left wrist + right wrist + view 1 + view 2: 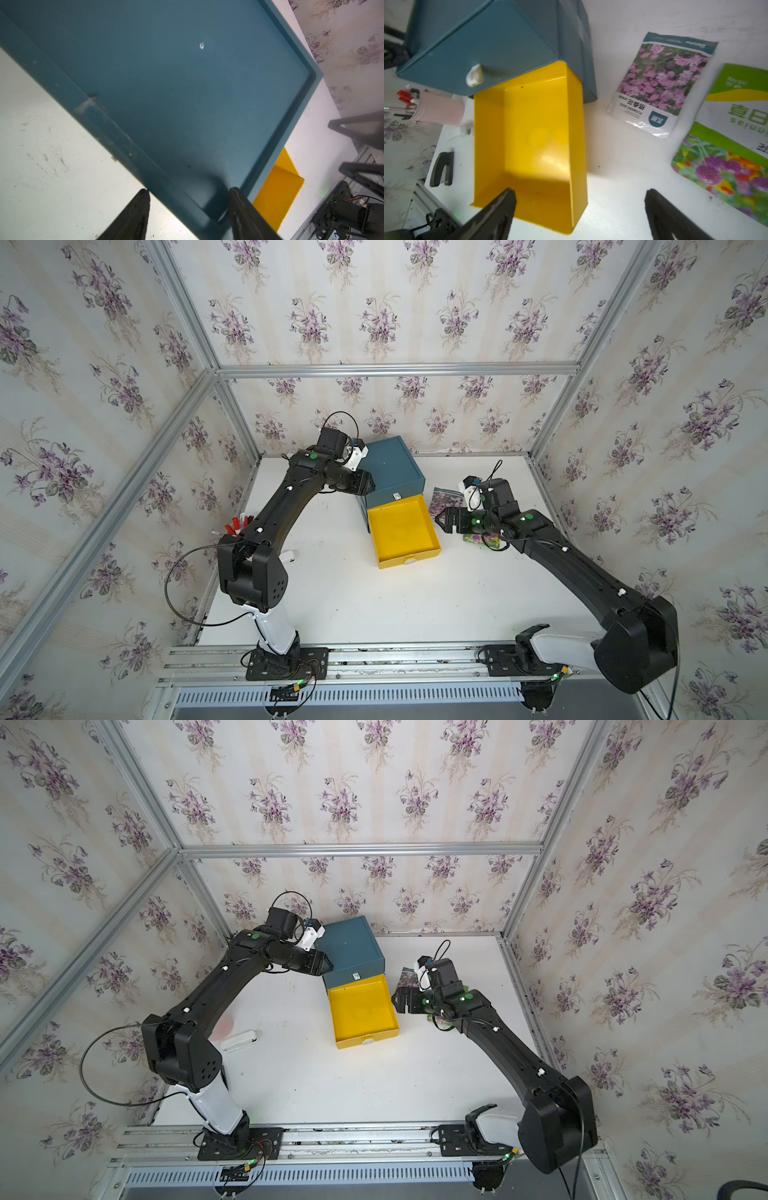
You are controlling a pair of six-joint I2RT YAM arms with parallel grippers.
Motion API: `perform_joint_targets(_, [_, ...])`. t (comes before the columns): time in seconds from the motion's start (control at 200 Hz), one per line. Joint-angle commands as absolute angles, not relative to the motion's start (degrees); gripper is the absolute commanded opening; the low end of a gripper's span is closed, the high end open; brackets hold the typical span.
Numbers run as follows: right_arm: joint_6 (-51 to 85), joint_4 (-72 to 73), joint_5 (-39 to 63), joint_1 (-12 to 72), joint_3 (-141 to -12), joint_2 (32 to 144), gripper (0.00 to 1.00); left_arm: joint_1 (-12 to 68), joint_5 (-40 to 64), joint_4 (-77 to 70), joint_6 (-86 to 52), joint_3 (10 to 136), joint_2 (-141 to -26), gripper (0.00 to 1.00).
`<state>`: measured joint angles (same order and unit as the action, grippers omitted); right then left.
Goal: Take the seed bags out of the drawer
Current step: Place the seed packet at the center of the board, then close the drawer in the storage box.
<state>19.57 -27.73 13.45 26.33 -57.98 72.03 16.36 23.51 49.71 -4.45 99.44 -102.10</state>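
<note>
- Drawer (403, 531): yellow, standing well out of the blue cabinet (390, 466), front end toward the robot.
- Right pincer (580, 193): spread wide, nothing between the fingers. It hangs low over the table (374, 605), tips just beside the drawer's right wall. In the wrist view one finger overlaps the drawer's front corner.
- Pink bag (662, 83): flat on the table, outside the drawer. It lies just beside the right pincer on its back-wall side, apart from the cabinet.
- Green bag (726, 145): flat on the table, behind that pincer's tips and partly under the wrist in both top views. It is near the pink bag, with a strip of table between them.
- Left pincer (189, 190): clamped on the cabinet's top edge at the front corner. One finger is on the outer side, the other inside the raised rim.
</note>
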Motion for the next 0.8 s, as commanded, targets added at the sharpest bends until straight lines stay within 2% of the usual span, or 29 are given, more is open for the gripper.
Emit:
perform_joint_targets(0.0, [24.2, -28.8, 11.3, 30.2, -56.6, 69.3, 1.00, 16.3, 18.3, 59.3, -2.7, 98.7, -102.6, 0.64])
perform_joint_targets(0.33, [33.6, -23.5, 4.1, 43.7, -48.8, 62.5, 0.98, 16.3, 18.4, 59.3, -2.8, 98.7, -102.5, 0.64])
perform_joint_targets(0.794, [37.3, -13.4, -6.2, 55.5, -40.8, 63.3, 0.92, 16.3, 18.1, 59.6, -2.6, 98.7, -102.6, 0.64])
